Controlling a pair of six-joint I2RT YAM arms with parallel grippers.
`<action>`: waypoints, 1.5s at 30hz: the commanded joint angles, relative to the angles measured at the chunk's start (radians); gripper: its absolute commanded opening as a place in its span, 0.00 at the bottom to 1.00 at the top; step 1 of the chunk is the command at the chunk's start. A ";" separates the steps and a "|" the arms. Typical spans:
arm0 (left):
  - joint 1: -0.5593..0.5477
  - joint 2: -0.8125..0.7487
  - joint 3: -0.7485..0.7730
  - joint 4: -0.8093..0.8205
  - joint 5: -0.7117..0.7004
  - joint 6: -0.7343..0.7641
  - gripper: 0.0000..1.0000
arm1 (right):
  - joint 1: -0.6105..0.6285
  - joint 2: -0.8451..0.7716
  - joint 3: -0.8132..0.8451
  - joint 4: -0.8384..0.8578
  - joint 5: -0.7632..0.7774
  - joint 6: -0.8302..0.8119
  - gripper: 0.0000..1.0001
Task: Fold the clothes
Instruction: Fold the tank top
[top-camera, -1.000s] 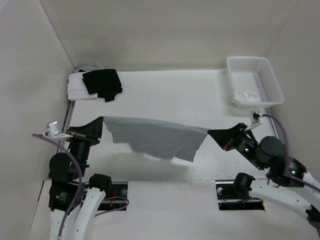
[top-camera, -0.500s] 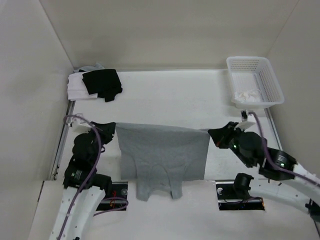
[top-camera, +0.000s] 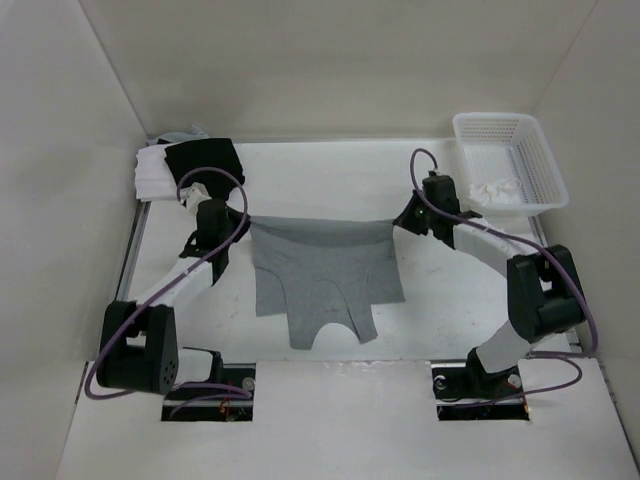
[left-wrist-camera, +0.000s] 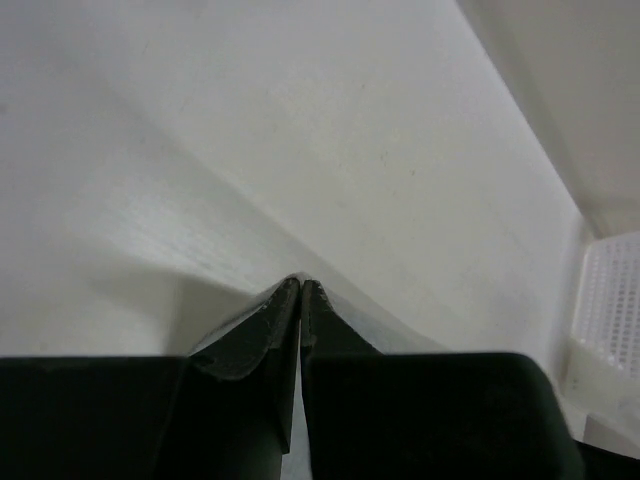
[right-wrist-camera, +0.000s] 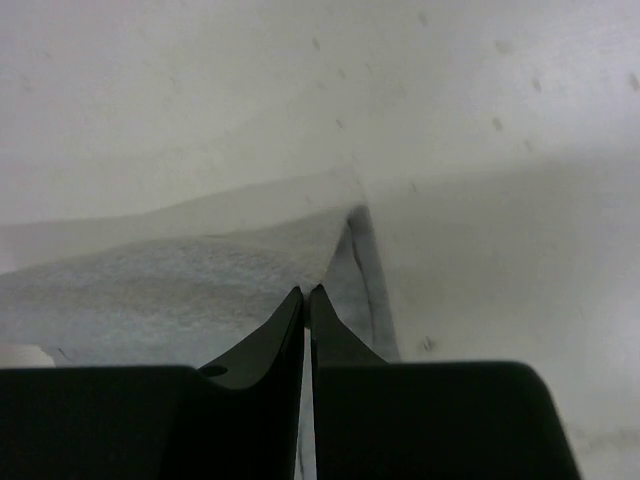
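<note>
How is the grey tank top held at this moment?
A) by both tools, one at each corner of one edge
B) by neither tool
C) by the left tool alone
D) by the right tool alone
A: the left tool and the right tool each pinch a corner of the grey tank top, its edge stretched between them.

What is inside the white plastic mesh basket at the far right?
The white plastic mesh basket holds one small crumpled white cloth; whatever lies beneath that cloth is covered.
</note>
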 joint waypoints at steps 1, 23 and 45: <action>0.030 0.072 0.109 0.217 -0.005 -0.028 0.00 | -0.029 0.061 0.168 0.153 -0.070 -0.032 0.07; 0.101 -0.779 -0.470 -0.088 0.230 -0.107 0.03 | 0.154 -0.420 -0.439 0.185 0.105 0.068 0.08; 0.091 -0.930 -0.436 -0.556 0.109 -0.125 0.38 | 0.237 -0.601 -0.550 0.001 0.134 0.232 0.53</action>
